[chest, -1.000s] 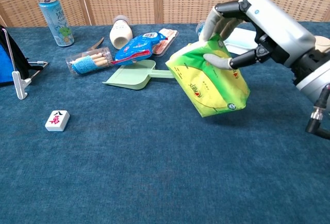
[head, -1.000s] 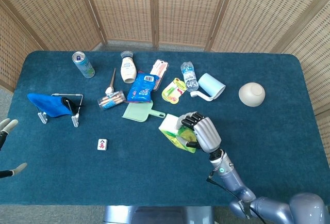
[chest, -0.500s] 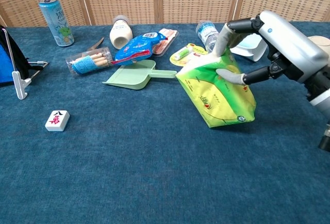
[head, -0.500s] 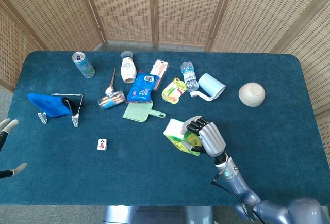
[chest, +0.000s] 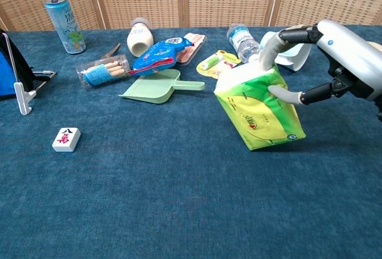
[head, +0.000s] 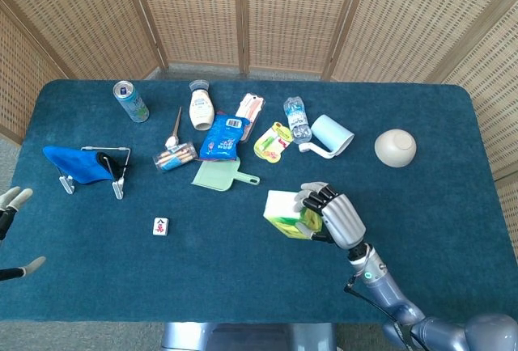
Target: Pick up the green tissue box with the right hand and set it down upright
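Green tissue box (chest: 259,111): gripped by right hand (chest: 322,56), fingers on top and side; tilted, lower edge at the tabletop (chest: 179,199). Pickup done; levelling upright and release seemingly remain.

**Open cloth ahead-left, clutter beyond**

Your right hand (chest: 325,56) has bare table (chest: 179,199) below and to its left. Beyond its fingertips lie the green dustpan (chest: 156,87), water bottle (chest: 242,40) and light-blue cup (head: 331,136); the mahjong tile (chest: 66,139) sits well left.
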Robot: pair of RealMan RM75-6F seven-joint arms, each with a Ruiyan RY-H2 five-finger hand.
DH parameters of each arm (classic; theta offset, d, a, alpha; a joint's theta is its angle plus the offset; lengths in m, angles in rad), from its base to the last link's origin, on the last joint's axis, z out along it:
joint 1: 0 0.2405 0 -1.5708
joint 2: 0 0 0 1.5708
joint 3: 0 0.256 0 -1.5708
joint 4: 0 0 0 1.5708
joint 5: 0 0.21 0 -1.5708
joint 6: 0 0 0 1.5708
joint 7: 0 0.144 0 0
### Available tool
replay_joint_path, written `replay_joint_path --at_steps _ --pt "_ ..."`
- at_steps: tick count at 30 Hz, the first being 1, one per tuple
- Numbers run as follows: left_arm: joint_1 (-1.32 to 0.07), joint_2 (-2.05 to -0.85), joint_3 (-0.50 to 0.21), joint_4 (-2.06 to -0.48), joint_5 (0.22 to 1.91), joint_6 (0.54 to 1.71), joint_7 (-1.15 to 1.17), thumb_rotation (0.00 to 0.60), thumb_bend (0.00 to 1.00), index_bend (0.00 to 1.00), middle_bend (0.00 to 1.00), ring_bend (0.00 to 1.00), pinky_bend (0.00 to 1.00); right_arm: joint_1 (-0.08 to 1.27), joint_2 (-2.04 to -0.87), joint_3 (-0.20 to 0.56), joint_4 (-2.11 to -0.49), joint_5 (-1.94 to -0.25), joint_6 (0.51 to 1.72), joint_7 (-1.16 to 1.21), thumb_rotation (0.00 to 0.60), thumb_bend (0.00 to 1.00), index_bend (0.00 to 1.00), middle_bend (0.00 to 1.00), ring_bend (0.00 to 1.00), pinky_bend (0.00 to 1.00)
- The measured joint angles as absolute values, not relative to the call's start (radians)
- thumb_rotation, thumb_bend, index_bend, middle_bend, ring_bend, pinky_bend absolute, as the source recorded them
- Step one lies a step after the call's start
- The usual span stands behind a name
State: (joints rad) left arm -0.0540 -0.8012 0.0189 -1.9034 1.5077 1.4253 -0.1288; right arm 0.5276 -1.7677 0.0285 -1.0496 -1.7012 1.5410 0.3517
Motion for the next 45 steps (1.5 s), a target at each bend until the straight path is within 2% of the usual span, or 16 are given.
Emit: replay_joint_path --at_steps 2,7,18,21,23,25,27,32,36,45 --pt "-0.053 -0.801 0.019 -1.904 1.507 1.426 -0.129 0.600 0.08 0.00 0.00 0.00 0.00 0.524 -1.761 0.025 -1.049 -1.701 1.539 0.360 0.600 0.38 0.40 0.33 0.20 0.24" --pt "-0.053 -0.800 0.018 -1.904 1.506 1.427 -0.131 0.600 0.08 0.00 0.00 0.00 0.00 0.517 -1.733 0.013 -1.056 -1.700 1.519 0.366 0.600 0.43 0.25 0.16 0.07 0.16" --pt "-0.050 -0.797 0.020 -1.901 1.514 1.433 -0.142 0.600 0.08 0.00 0.00 0.00 0.00 0.466 -1.627 -0.018 -1.130 -1.716 1.553 0.413 0.600 0.45 0.15 0.07 0.00 0.12" --pt "-0.049 -0.796 0.021 -1.902 1.517 1.436 -0.143 0.600 0.08 0.00 0.00 0.00 0.00 0.455 -1.607 -0.022 -1.149 -1.723 1.568 0.419 0.600 0.36 0.13 0.07 0.00 0.12" --pt "-0.048 -0.797 0.021 -1.903 1.518 1.437 -0.143 0.600 0.08 0.00 0.00 0.00 0.00 0.449 -1.595 -0.022 -1.163 -1.726 1.575 0.416 0.600 0.24 0.11 0.06 0.00 0.12" --pt "-0.048 -0.797 0.021 -1.903 1.519 1.439 -0.142 0.600 0.08 0.00 0.00 0.00 0.00 0.444 -1.581 -0.019 -1.177 -1.727 1.579 0.403 0.600 0.07 0.07 0.04 0.00 0.11" --pt "-0.046 -0.796 0.022 -1.903 1.521 1.442 -0.142 0.600 0.08 0.00 0.00 0.00 0.00 0.440 -1.572 -0.015 -1.185 -1.725 1.581 0.377 0.600 0.01 0.03 0.01 0.00 0.09" --pt "-0.044 -0.796 0.022 -1.901 1.520 1.445 -0.145 0.600 0.08 0.00 0.00 0.00 0.00 0.424 -1.535 -0.006 -1.231 -1.704 1.569 0.268 0.600 0.00 0.00 0.00 0.00 0.03" --pt "-0.044 -0.796 0.021 -1.901 1.519 1.446 -0.145 0.600 0.08 0.00 0.00 0.00 0.00 0.389 -1.480 -0.001 -1.335 -1.661 1.558 0.181 0.600 0.00 0.00 0.00 0.00 0.01" --pt "-0.041 -0.799 0.024 -1.909 1.524 1.450 -0.125 0.600 0.08 0.00 0.00 0.00 0.00 0.274 -1.403 0.000 -1.429 -1.569 1.583 0.080 0.600 0.00 0.00 0.00 0.00 0.00"
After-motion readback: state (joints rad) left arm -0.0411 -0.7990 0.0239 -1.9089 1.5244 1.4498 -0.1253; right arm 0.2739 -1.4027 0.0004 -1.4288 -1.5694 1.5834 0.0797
